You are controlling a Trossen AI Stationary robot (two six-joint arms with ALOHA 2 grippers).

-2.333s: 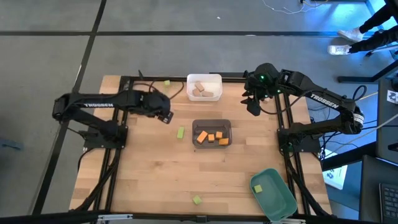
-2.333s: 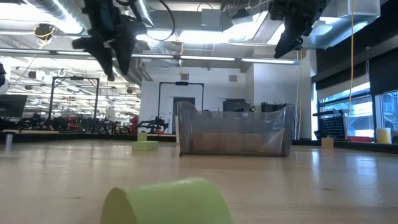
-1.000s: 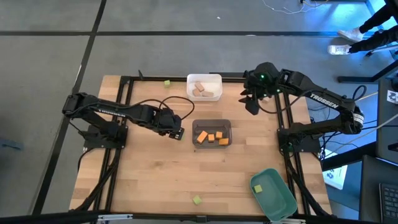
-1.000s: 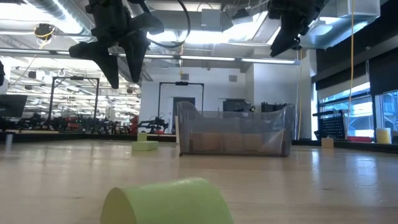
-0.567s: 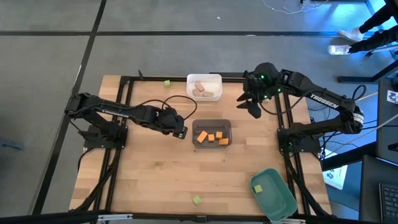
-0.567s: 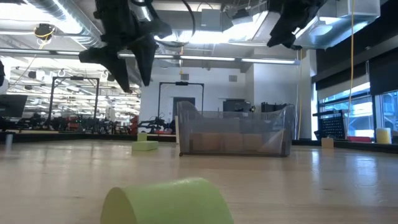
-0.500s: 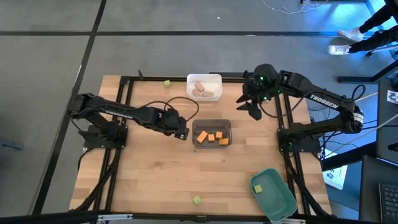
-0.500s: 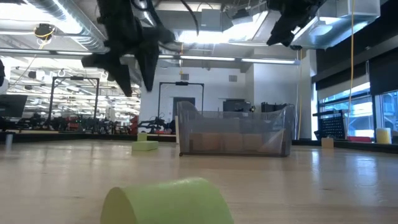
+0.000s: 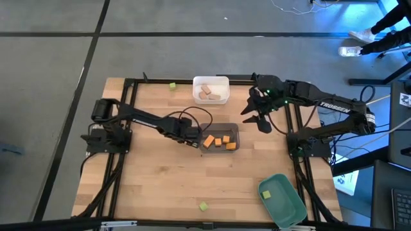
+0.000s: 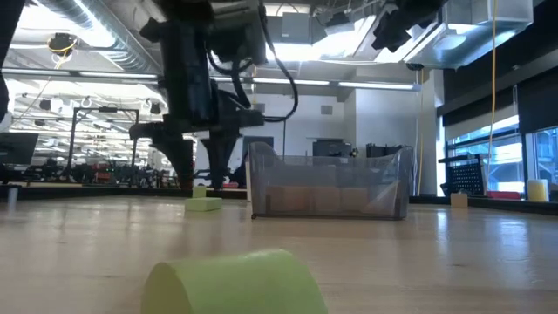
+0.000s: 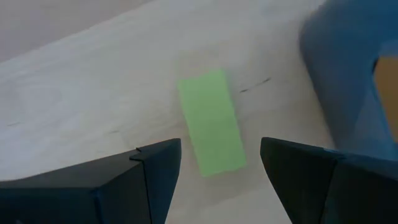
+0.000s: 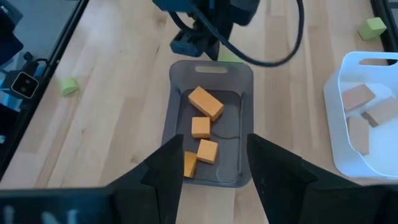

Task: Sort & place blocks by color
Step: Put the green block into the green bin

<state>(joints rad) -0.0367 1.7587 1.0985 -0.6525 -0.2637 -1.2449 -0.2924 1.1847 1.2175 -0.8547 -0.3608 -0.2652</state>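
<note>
A light green block (image 11: 211,121) lies flat on the wood just left of the dark grey bin (image 9: 219,126). My left gripper (image 11: 221,168) is open and low over it, one finger on each side with a gap to each. In the low view the left gripper (image 10: 202,179) hangs just above that block (image 10: 205,204). My right gripper (image 9: 257,116) is open and high, right of the grey bin. Several orange blocks (image 12: 205,102) lie in the grey bin, tan blocks (image 9: 205,92) in the white bin (image 9: 221,81).
A green bin (image 9: 287,204) at the near right corner holds one green block (image 9: 266,193). Loose green blocks lie near the near edge (image 9: 203,206) and at the far edge (image 9: 172,85). A black cable loops over the table behind the left gripper. The wood between the bins is bare.
My left gripper has travelled toward the table's right, up to the grey bin's left side, and come down over the green block, staying open. My right gripper has shifted slightly toward the near edge and turned. No block has moved.
</note>
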